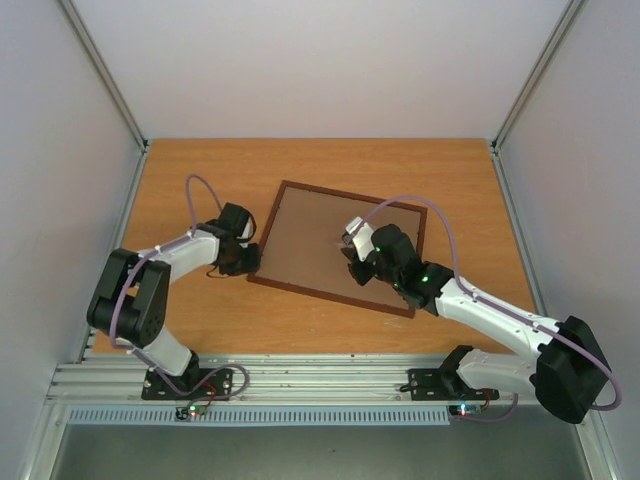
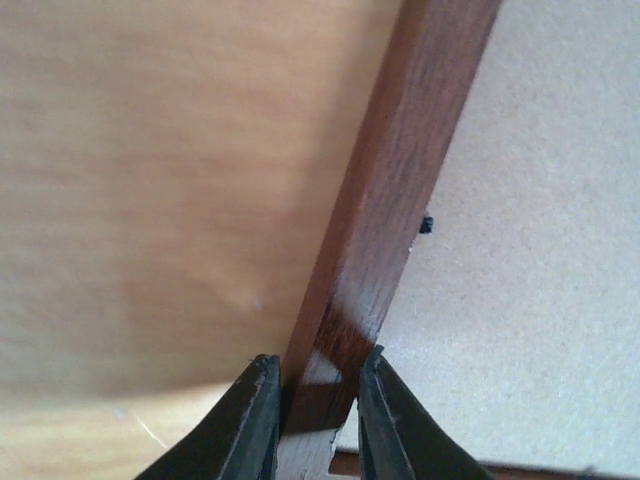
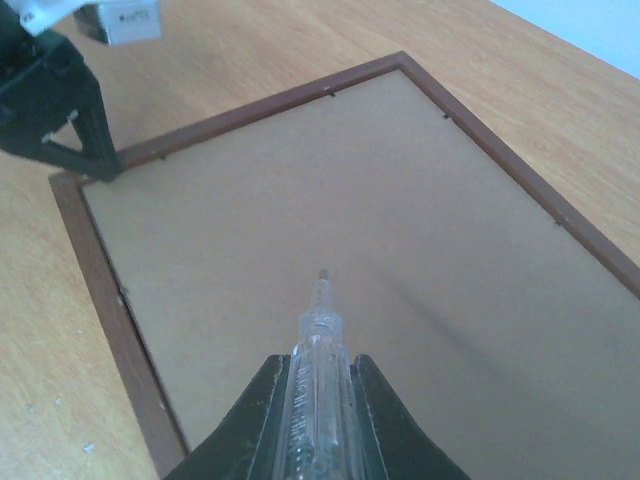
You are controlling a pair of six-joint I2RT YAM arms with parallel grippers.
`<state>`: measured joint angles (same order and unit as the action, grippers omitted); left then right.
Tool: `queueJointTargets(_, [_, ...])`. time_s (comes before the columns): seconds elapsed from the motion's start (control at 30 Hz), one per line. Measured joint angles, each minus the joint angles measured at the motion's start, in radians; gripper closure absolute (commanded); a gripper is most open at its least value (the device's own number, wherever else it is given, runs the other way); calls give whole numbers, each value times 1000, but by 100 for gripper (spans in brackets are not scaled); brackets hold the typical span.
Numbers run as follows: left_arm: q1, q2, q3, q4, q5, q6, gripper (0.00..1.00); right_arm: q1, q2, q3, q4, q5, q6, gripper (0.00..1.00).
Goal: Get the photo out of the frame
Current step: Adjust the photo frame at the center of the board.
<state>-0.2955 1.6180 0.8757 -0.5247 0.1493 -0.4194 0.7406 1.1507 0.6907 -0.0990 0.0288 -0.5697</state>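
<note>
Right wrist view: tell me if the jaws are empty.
No, they clamp a clear plastic pointed tool over the reddish-brown wooden frame's backing.

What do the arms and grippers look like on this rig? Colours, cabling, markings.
Both the left arm and right arm have white links, black joint housings and black bases. A lavender cable loops above each wrist. Green lights glow on the right arm. The left gripper and right gripper are black with tapered fingers. No readable markings.

No readable text (label (image 3: pixel 128 20) blurred)
</note>
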Motion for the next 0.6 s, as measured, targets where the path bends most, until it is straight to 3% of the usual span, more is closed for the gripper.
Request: queueJointTargets(0.6, [-192,-307,-281,8,-10,-261,85,1,-38,-14,39,-233,48,99])
